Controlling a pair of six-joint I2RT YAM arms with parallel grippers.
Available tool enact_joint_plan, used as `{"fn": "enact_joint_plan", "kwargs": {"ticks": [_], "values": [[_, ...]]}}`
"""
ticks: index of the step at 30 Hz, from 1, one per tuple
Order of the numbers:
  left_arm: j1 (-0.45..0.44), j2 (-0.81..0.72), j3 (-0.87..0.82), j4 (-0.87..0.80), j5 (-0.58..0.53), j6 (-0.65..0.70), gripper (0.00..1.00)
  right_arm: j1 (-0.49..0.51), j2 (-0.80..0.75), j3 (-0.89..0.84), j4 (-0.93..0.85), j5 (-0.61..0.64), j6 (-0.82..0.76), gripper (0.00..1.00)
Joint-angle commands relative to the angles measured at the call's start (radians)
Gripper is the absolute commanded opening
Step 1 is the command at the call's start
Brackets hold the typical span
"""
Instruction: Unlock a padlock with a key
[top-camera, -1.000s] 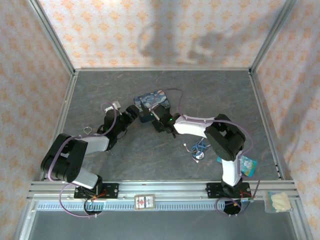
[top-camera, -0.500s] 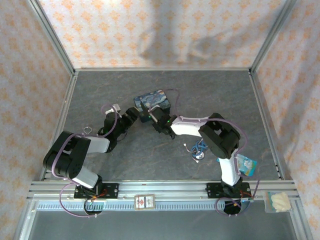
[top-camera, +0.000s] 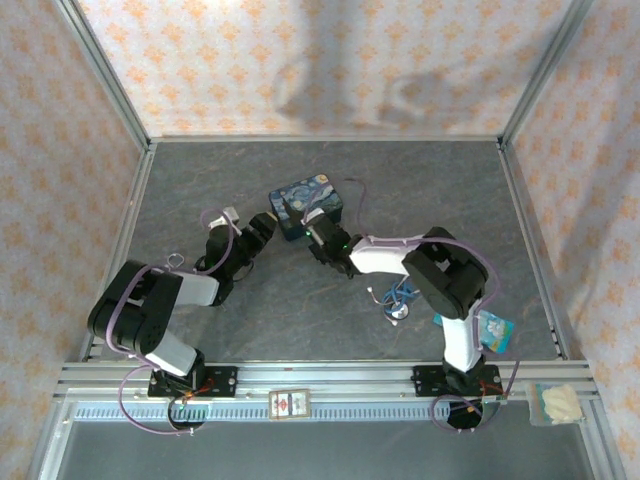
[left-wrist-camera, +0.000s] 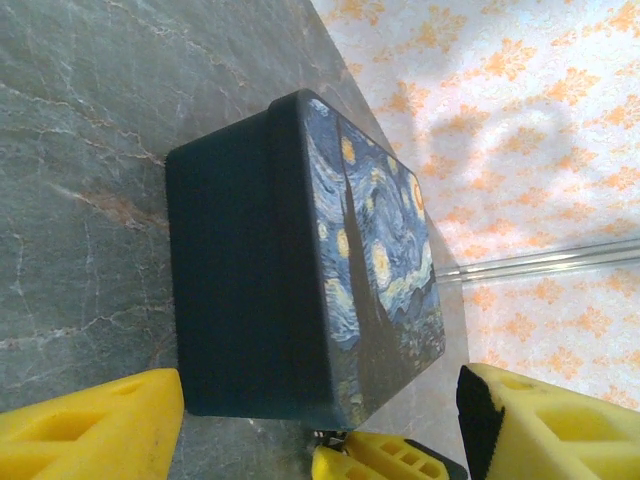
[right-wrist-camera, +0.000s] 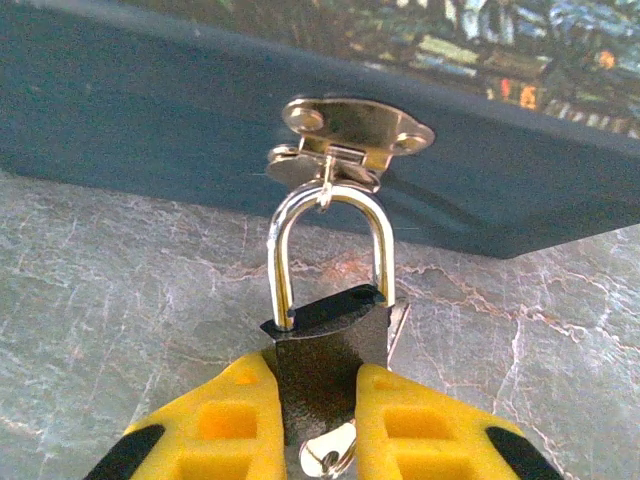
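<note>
Against half a second ago, only small changes. In the top view the right arm's elbow sits a touch further right, and the blue-and-yellow swirly painted rectangular box (top-camera: 307, 203) looks slightly turned. The left arm is much where it was.

Wrist view: the right pincer (right-wrist-camera: 318, 378) is clamped on the tiny padlock (right-wrist-camera: 322, 350), its yellow fingers (right-wrist-camera: 225, 425) pressing either side of the dark brassy body. The padlock stands upright between the fingertips. Its thin silvery U-shaped shackle (right-wrist-camera: 330, 215) reaches away from the pincer and hooks through the loop of the brass hasp (right-wrist-camera: 348, 135) on the box's dark blue side wall. A bit of pale silvery metal, seemingly the slim key (right-wrist-camera: 330, 458), shows at the padlock's base, deep between the fingers.

The left pincer (left-wrist-camera: 320, 400) has its fingers spread wide, with the box just ahead of the gap on the grey marbled table (left-wrist-camera: 80, 150).

A blue coiled cord with a round metal disc (top-camera: 397, 300) lies by the right arm, well apart from the box.
</note>
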Motion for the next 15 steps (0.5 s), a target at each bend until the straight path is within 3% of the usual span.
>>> {"fn": "enact_joint_plan", "kwargs": {"ticks": [1, 9, 15], "values": [[0.015, 0.021, -0.015, 0.089, 0.036, -0.017, 0.72, -0.051, -0.031, 0.007, -0.085, -0.201, -0.081, 0.0], [0.018, 0.047, 0.02, 0.127, 0.087, 0.03, 0.71, -0.144, -0.023, 0.058, -0.174, -0.483, -0.198, 0.0], [0.019, 0.075, 0.101, 0.071, 0.106, 0.079, 0.71, -0.159, -0.014, 0.061, -0.192, -0.5, -0.351, 0.0]]}}
